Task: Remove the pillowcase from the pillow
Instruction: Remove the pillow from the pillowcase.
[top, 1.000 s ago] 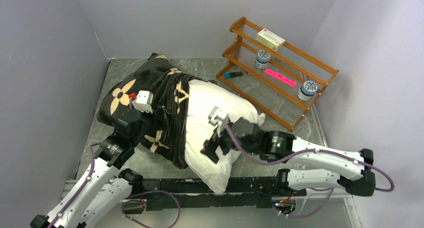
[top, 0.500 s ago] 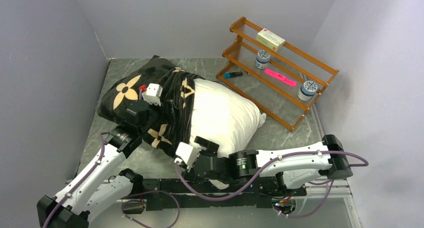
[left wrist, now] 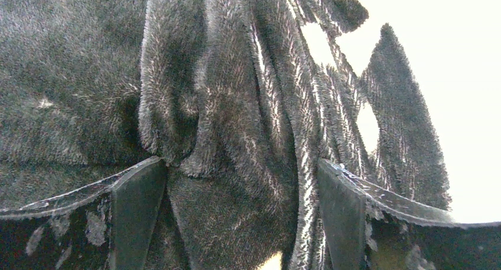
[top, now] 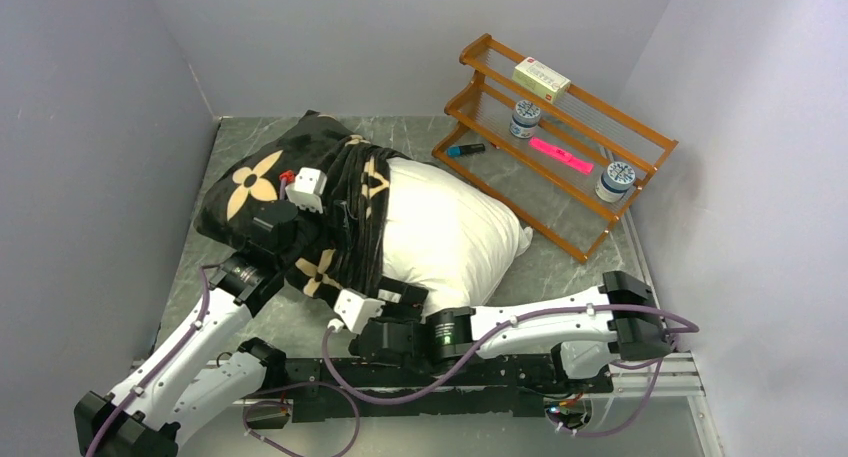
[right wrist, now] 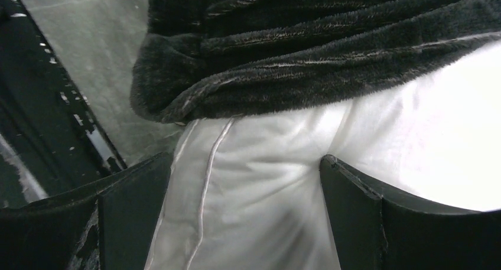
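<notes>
Swinging down off the top of the pillow (top: 450,232), brought the right jaws, wide open, astride its near corner under the bunched pillowcase (top: 255,187) hem; left jaws gaped, empty, over black folds. Lay half-stripped on the counter (top: 560,277); looked set for pinning.

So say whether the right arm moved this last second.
Yes. The right arm swung left and nearer, away from the orange wooden rack, to the near edge of the plump white pillow.
</notes>
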Tool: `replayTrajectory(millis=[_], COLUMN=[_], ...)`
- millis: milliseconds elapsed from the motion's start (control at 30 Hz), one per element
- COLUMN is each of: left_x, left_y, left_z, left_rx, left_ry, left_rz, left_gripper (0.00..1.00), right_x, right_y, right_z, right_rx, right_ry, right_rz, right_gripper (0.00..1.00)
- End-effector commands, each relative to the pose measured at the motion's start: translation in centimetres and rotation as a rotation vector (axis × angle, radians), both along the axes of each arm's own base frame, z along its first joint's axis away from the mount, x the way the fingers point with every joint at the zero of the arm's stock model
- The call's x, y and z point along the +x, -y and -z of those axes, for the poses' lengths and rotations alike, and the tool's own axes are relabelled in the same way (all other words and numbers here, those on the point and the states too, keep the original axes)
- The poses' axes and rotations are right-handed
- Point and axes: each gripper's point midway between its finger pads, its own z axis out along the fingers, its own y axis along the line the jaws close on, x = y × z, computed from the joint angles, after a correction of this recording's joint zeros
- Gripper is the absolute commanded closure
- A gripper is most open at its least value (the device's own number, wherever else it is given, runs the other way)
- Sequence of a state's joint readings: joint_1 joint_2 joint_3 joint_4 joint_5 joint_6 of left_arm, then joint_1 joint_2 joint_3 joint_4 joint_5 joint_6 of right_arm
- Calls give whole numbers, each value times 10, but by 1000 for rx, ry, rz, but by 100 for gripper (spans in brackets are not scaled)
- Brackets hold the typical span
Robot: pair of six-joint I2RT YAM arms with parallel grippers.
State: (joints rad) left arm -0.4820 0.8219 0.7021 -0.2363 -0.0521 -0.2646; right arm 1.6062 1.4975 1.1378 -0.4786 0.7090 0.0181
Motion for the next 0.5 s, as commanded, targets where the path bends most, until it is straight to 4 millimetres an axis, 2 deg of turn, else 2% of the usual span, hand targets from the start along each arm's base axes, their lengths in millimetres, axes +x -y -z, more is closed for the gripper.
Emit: replayTrajectory(millis=[0, 67, 167, 233, 333, 400, 467], left_x=[-10, -11, -15, -16, -19, -22, -26], left_y=[9, 7, 6, 6, 4, 3, 3], left_z=[3, 0, -3, -6, -13, -18, -22], left_rx=[2, 2, 12, 18, 13, 9, 2], left_ry=[-16, -5, 8, 20, 44, 49, 44], left_rz=[70, 69, 85, 93, 95, 99, 104], left_gripper=[3, 3, 3, 3, 3, 3, 3], right_x=[21, 26, 33, 37, 43, 50, 58], right_y=[7, 9, 12, 14, 19, 22, 26], right_z=[5, 10, 13, 13, 12, 9, 4], right_rx=[-62, -70, -60, -46, -11, 34, 94], right_ry=[37, 39, 37, 33, -2, -41, -90], right_rz=[79, 92, 114, 135, 162, 186, 215], right_gripper=[1, 7, 29, 49, 73, 98, 100])
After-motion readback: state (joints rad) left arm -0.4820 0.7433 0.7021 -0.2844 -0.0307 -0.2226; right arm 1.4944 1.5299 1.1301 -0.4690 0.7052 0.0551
